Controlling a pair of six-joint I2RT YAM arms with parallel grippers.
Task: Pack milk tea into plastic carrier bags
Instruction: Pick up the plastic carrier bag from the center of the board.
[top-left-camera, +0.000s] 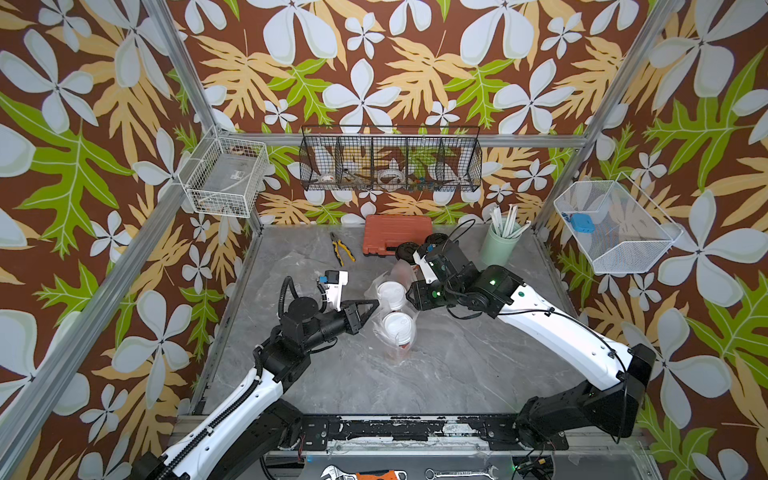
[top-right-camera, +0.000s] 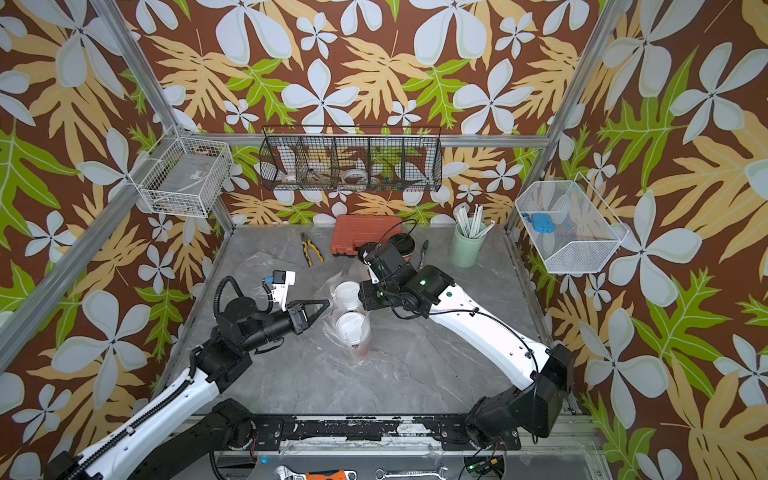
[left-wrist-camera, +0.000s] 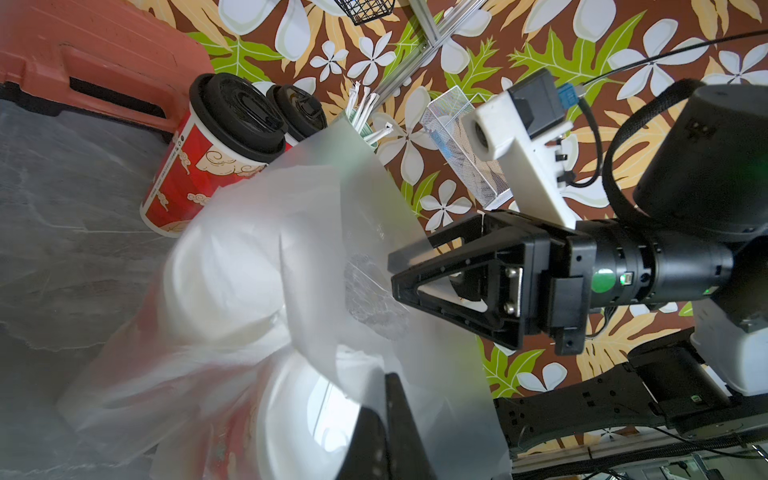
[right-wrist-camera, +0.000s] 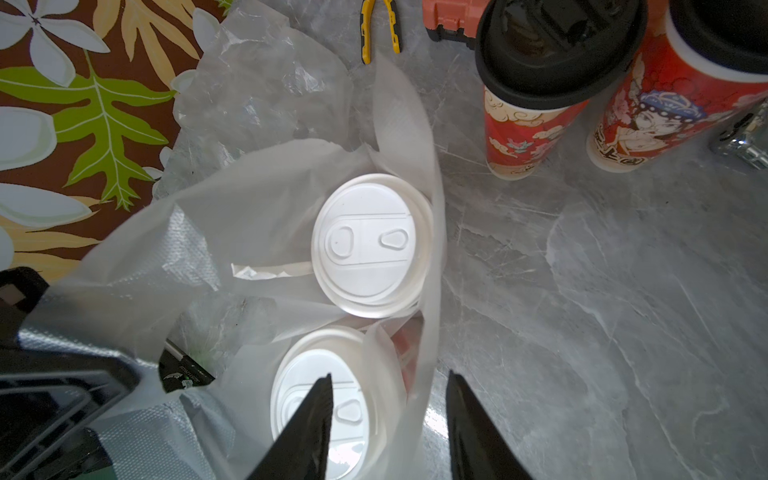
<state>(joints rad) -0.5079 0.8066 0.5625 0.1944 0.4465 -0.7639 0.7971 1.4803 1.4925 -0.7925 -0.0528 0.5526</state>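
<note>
In both top views, two white-lid cups (top-left-camera: 398, 326) stand in a clear bag (top-left-camera: 378, 328) in the middle of the counter (top-left-camera: 457, 365). The left gripper (top-left-camera: 374, 305) is right beside the bag, with its jaws together at the bag's edge. Two black-lid cups (top-left-camera: 406, 251) stand farther back, outside the bag.

In the left wrist view, the left gripper pinches a sheet of the bag. The right gripper (left-wrist-camera: 391, 270) has its tips at the bag's other side.

In the right wrist view, the right gripper is just above one white lid. Its jaws are apart, and a strip of the bag runs between them, not pinched. The left gripper holds the bag's left side stretched. A second bag (right-wrist-camera: 257, 83) lies crumpled beyond.
</note>
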